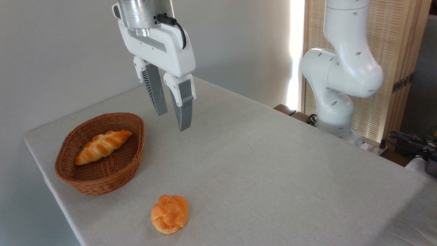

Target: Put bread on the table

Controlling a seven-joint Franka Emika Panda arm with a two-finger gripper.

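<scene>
I see my gripper [173,119] hanging high above the table [259,160], fingers parted and holding nothing. The bread [102,146] lies inside the wicker basket [88,186] at far left. Nothing is done yet: grasping, lifting and placing all remain.

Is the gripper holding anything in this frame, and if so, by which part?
Nothing is held. The gripper hangs open and empty above the table, while the braided bread lies untouched in the wicker basket.
</scene>
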